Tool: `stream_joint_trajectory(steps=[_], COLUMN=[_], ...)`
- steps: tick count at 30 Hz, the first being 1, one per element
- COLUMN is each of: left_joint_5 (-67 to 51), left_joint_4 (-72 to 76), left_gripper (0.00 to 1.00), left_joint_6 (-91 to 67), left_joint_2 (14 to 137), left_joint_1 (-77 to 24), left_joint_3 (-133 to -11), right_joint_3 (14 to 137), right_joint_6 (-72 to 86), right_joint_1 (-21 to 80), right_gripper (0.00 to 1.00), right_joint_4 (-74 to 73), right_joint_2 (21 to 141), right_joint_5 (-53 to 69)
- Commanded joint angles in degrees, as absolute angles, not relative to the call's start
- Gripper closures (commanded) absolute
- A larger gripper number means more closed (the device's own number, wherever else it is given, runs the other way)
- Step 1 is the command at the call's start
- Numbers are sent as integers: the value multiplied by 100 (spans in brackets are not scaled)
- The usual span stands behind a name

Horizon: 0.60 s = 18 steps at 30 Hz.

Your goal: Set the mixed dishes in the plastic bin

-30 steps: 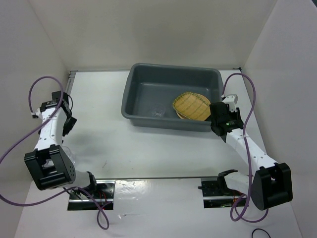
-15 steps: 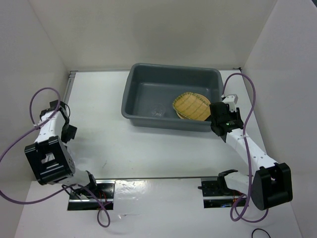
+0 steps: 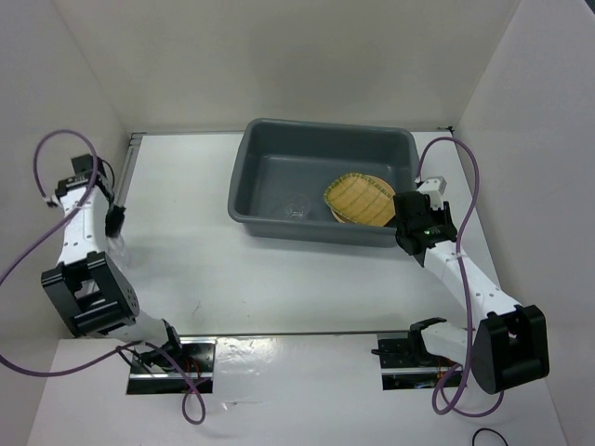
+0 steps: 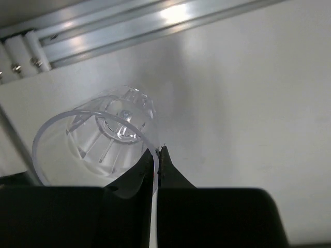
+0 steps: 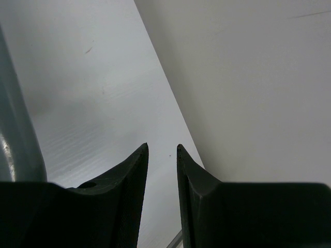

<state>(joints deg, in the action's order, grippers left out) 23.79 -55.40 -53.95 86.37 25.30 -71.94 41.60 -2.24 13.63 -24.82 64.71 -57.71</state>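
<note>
Swinging outward and back over the last second, the left arm now reaches to the far left edge of the white tabletop, and its left pincer, which stood wide a second ago, has clenched. The wrist view shows the two black tips pinching the thin rim wall of a small clear ribbed plastic cup, one tip inside the mouth and one outside. The cup sits near a ridged aluminium rail, well apart from the large dark grey rectangular plastic bin. Already in the bin are a yellow slatted bamboo tray at the right and another clear cup on the bare floor to the tray's left. The right pincer has not stirred; it hangs just beside the bin's right near corner, tips partly apart with nothing between them. The step in hand looks like lifting this cup and carrying it across. A rim pinch on slick plastic can let the cup swing or slip, so I would raise it straight up first and clear of the rail. Then travel slowly, cross the bin's near-left wall with room to spare, lower toward the open floor, and release only when low.
</note>
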Motion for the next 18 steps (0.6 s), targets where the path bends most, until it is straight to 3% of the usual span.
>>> stream_joint_trajectory(steps=[1, 4, 8, 14, 16, 18], left_joint_5=[2085, 1250, 169, -387, -457, -405], left_joint_4=[-5310, -4348, -2279, -1425, -1624, -2455], left_gripper=[100, 100, 100, 100, 100, 100], left_joint_6=[-5466, -5528, -5844, -4668, -4186, -3703], left_joint_2=[8105, 7807, 6988, 7725, 8198, 9093], left_joint_1=[2313, 2040, 1583, 617, 204, -348], left_joint_3=[-8295, -8614, -7595, -8348, -8743, -9927], right_joint_3=[4113, 4113, 4113, 4113, 4113, 4113], right_joint_6=[-176, -176, -176, -176, -176, -176], right_joint_1=[1406, 1406, 1406, 1406, 1406, 1406], right_gripper=[66, 66, 66, 66, 66, 66], right_joint_4=[-2241, -2241, -2241, -2241, -2241, -2241], right_joint_2=[6442, 6503, 6557, 6557, 6557, 6557], right_joint_5=[-5854, -5854, -5801, -5801, -5801, -5801])
